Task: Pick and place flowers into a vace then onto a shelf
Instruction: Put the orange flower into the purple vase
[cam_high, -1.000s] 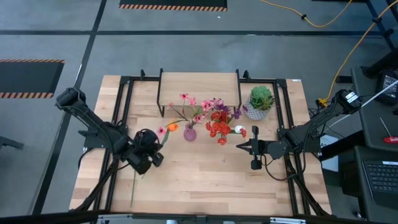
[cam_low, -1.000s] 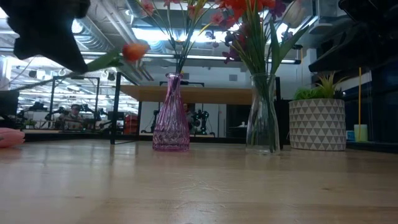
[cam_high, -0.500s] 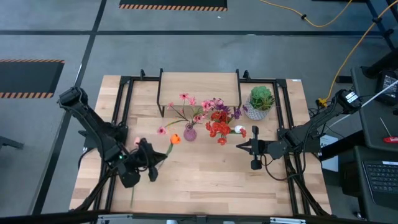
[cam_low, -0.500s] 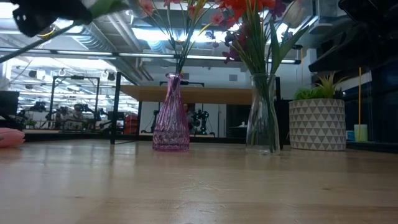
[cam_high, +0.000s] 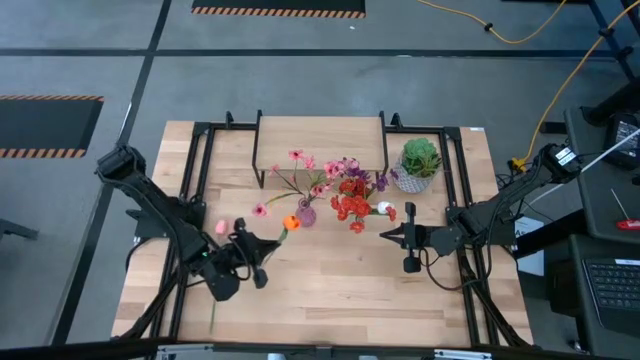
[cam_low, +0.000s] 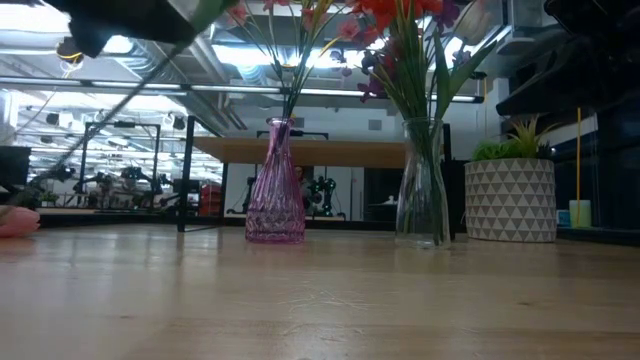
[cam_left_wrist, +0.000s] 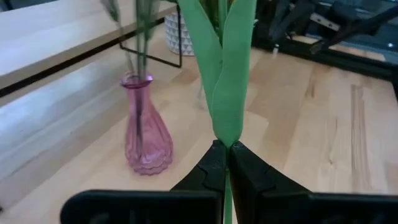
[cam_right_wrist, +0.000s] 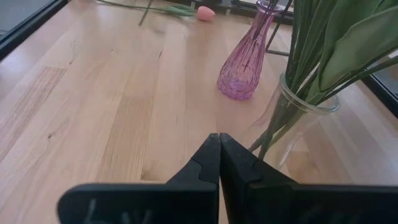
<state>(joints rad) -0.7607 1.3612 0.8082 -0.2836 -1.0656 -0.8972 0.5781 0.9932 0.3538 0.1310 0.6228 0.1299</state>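
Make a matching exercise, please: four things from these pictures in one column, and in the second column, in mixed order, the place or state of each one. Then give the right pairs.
Things
1. left gripper
2. right gripper
3. pink vase
4. pink tulip

Places or states
A. lies flat on the table, left of the vases
B. shut on the orange tulip's green stem
C. stands upright with thin stems in it
D. shut and holding nothing, right of the clear vase

Pairs: 1-B, 2-D, 3-C, 4-A
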